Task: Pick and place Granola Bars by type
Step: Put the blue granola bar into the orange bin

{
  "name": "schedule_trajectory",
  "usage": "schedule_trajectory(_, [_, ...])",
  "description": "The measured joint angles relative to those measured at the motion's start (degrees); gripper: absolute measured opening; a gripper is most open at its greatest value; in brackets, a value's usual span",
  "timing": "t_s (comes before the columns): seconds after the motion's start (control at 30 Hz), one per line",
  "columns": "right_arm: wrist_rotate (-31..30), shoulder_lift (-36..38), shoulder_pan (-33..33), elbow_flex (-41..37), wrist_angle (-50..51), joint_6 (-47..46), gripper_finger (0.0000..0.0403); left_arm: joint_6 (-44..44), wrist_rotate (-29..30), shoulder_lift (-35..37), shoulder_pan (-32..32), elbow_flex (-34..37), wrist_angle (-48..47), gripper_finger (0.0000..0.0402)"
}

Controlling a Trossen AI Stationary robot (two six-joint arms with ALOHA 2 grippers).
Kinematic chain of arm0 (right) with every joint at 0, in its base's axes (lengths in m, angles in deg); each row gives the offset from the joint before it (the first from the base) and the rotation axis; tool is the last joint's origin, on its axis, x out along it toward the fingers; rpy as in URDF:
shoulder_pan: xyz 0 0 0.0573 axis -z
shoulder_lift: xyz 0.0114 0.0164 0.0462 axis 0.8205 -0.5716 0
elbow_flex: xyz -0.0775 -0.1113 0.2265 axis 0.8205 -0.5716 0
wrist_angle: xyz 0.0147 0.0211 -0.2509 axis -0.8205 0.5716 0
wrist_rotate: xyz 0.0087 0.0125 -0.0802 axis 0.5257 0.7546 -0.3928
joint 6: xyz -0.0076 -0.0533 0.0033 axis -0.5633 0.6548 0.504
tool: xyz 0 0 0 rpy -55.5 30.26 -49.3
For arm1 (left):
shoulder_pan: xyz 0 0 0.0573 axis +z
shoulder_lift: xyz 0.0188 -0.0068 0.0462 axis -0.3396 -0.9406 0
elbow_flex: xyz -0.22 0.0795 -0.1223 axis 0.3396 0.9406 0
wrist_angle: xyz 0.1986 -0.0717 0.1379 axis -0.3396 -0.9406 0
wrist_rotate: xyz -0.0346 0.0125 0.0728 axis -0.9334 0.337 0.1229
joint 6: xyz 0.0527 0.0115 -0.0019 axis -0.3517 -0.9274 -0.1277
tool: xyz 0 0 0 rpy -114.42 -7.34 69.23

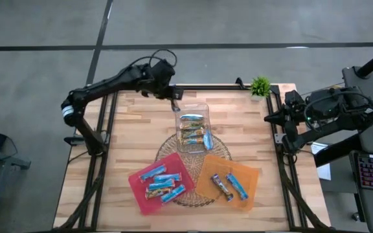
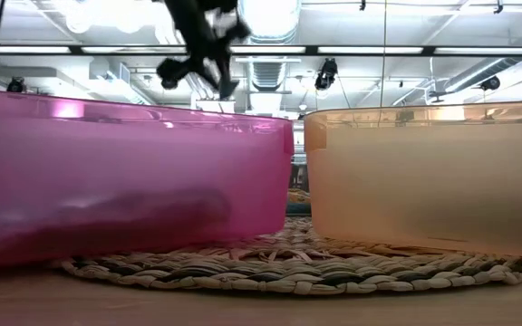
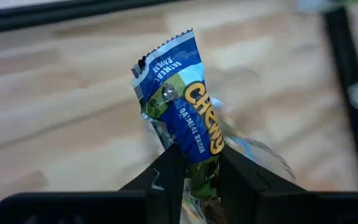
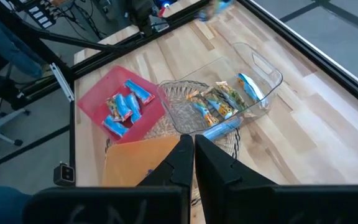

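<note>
L gripper (image 1: 175, 103) clamping blue bar (image 3: 182, 109) above clear box (image 1: 203, 109), R gripper (image 4: 193, 149) closed, pink tray (image 1: 141, 180) nearby

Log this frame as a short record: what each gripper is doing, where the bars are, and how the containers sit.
left gripper: shut on a blue granola bar, raised near the far end of the clear box
right gripper: shut, empty, waiting over the table's right side
clear box: several bars inside, on the woven mat
pink tray: about four light blue bars
orange tray: one dark bar, one light blue bar
trays: side by side, partly on the mat
</note>
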Motion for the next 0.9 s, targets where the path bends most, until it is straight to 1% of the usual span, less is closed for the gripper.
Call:
schedule_trajectory(0.1, [0.0,0.0,0.0,0.0,0.0,0.0,0.0008,2.2,0.3,1.8,-5.0,-1.0,2.4,0.0066])
schedule_trajectory(0.27, [0.0,0.0,0.0,0.0,0.0,0.0,0.0008,5.3,1.2,2.3,-13.4,-3.6,5.6,0.0066])
schedule_trajectory(0.5, [0.0,0.0,0.0,0.0,0.0,0.0,0.0008,8.8,0.9,2.1,-23.1,-4.6,15.5,0.0066])
schedule_trajectory(0.7, [0.0,0.0,0.0,0.0,0.0,-0.1,0.0008,10.4,0.7,2.1,-28.4,-4.4,20.5,0.0066])
schedule_trajectory(0.9, [0.0,0.0,0.0,0.0,0.0,-0.3,0.0008,11.4,-0.2,2.1,-31.0,-4.4,24.3,0.0066])
